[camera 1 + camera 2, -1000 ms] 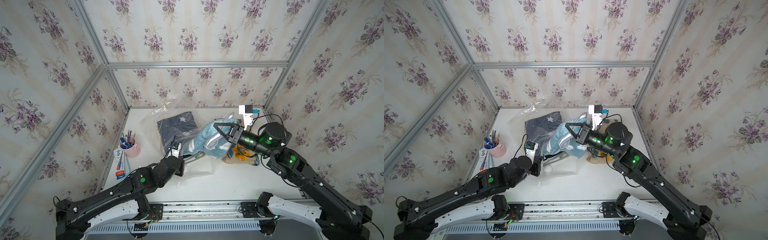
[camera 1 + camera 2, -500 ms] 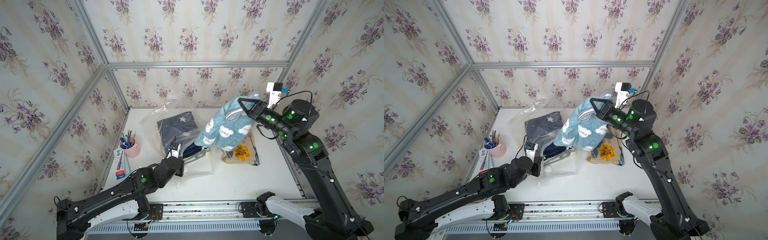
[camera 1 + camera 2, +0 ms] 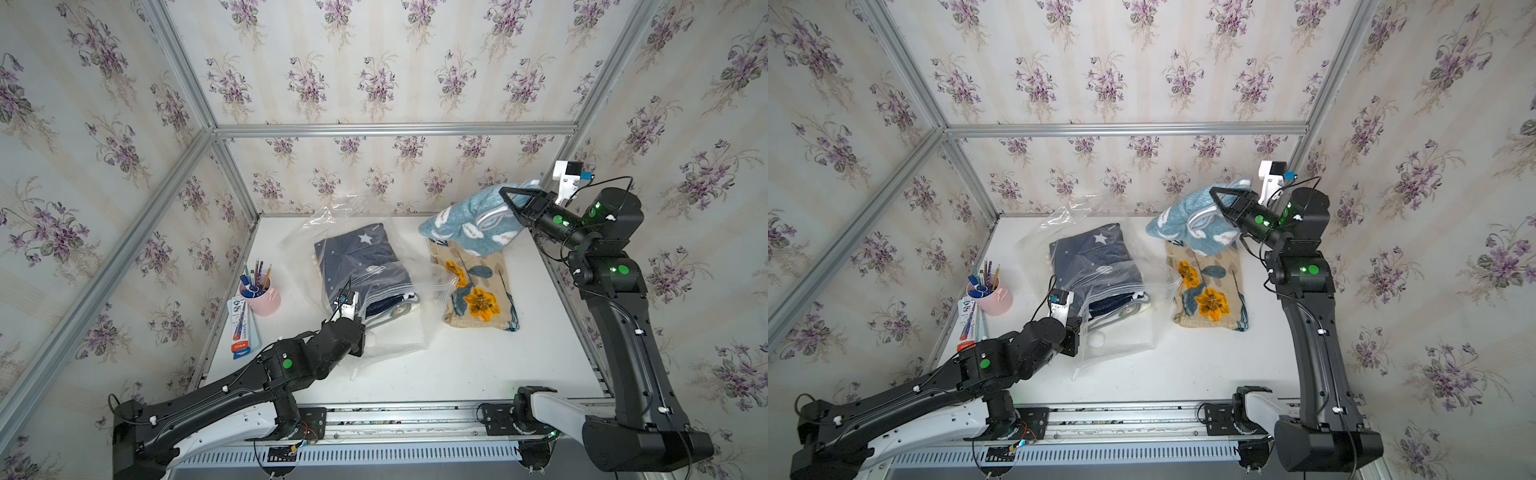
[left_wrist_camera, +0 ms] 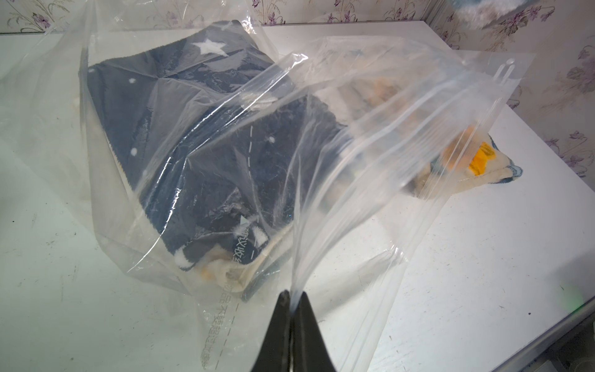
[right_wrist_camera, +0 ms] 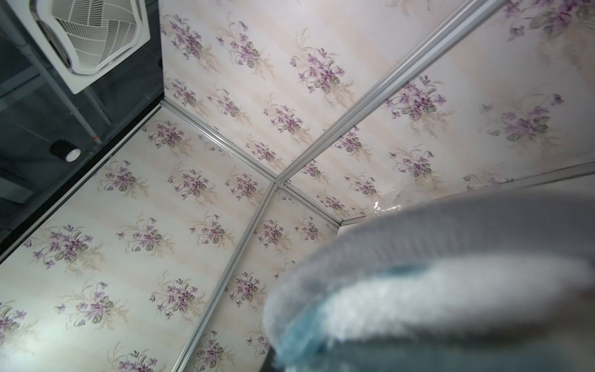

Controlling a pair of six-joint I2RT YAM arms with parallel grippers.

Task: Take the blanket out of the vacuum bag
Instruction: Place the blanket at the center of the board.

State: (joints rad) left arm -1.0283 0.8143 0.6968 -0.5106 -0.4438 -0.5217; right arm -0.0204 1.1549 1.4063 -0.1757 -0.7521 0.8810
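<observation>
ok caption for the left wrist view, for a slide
Left fingers pinch the edge of the vacuum bag, navy star blanket inside.

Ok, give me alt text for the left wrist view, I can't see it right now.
The left gripper, jaws shut, pinches a fold of the clear vacuum bag. A folded navy star blanket lies inside the bag, which rests on the white table. A floral blanket lies beyond it, mostly blurred through the plastic.

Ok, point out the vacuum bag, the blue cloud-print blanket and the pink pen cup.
vacuum bag [image 3: 399, 332], in a top view, on its empty clear part.
blue cloud-print blanket [image 3: 469, 226], in a top view, on its bunched middle.
pink pen cup [image 3: 266, 301], in a top view, on its side wall.
</observation>
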